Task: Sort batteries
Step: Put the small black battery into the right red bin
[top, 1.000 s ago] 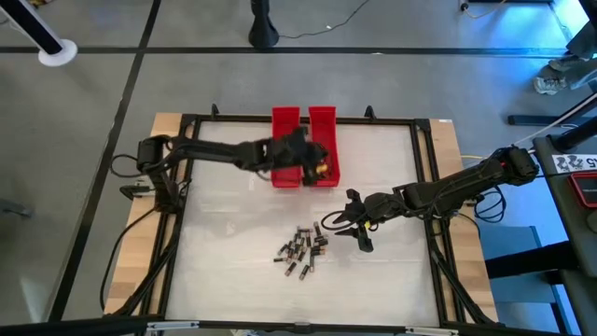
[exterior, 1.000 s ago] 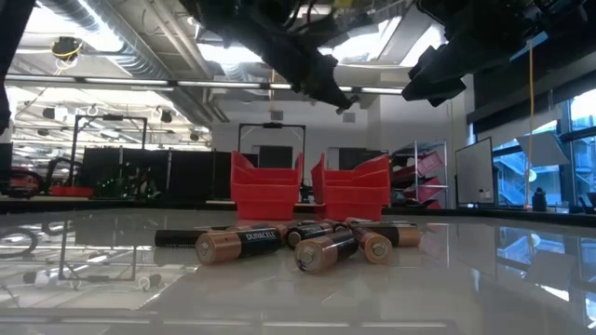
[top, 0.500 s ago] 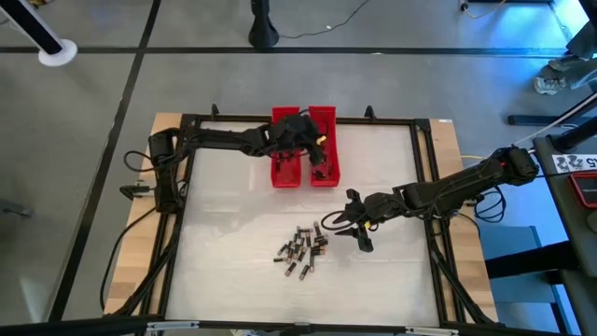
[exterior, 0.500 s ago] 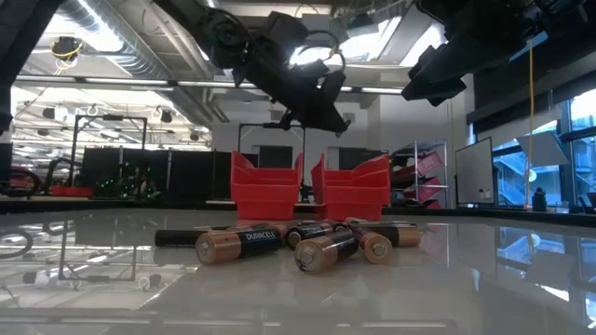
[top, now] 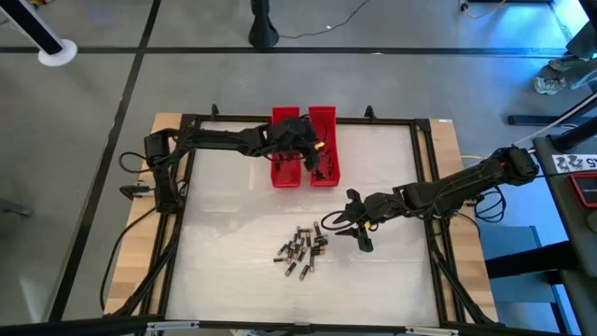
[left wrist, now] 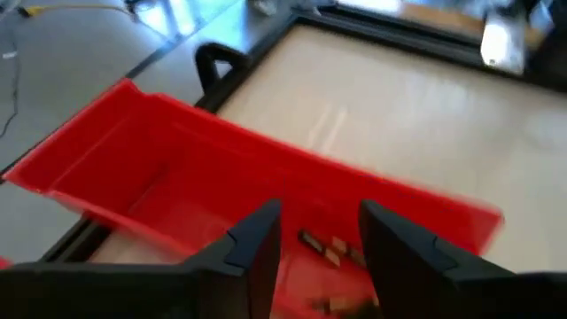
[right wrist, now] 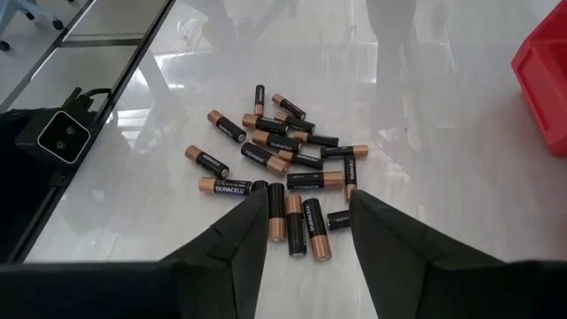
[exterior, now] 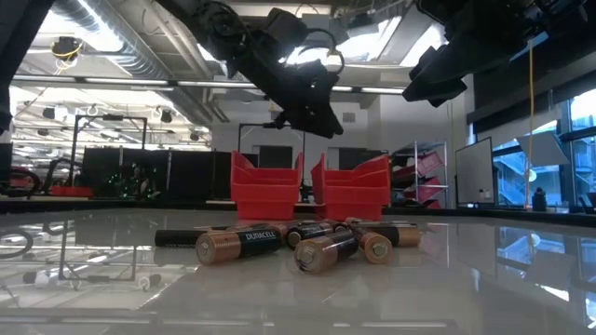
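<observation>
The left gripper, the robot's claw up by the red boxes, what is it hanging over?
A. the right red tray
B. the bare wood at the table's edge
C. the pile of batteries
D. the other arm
A: in the high view the left gripper hangs over the right red tray, and its wrist view shows a few batteries lying in that tray below its open fingers.

- High view: looked straight down on the whole surface [top: 242, 224] from far above.
- Low view: sat at surface height, close to the batteries [exterior: 298, 244], facing the red trays [exterior: 307, 191].
- Left wrist view: looked closely down into one red tray [left wrist: 266, 195].
- Right wrist view: looked down on the battery pile [right wrist: 279, 168], shared with high and low views.
</observation>
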You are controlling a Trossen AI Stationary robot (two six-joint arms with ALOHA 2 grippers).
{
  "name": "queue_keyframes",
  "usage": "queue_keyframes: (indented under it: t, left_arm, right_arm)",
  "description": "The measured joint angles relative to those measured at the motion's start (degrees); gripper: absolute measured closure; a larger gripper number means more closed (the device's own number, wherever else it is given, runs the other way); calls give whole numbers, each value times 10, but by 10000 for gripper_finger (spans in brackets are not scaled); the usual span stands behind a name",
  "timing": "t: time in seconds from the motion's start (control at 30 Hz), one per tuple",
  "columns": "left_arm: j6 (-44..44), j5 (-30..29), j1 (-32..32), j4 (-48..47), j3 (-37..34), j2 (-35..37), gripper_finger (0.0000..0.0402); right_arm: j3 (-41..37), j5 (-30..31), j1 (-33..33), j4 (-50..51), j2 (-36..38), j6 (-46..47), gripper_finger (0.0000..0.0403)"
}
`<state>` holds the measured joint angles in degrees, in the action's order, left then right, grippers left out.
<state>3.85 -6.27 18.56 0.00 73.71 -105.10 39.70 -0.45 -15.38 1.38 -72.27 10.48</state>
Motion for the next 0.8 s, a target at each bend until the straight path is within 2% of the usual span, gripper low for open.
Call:
queue_keyframes:
  t: [0.23,0.43,0.73,0.8]
  left_arm:
    - [-87,27,-43,-176,0,46,266]
    - [-84,39,-118,-306,-1,54,270]
    - [-108,49,-250,-390,-12,54,270]
    - [-87,49,-277,-386,-12,53,270]
  right_arm:
    - [0,-3,0,2,0,0,240]
    - [0,-4,0,0,0,-2,240]
    - [0,-5,0,-5,0,-2,240]
    - [0,-5,0,-5,0,-2,240]
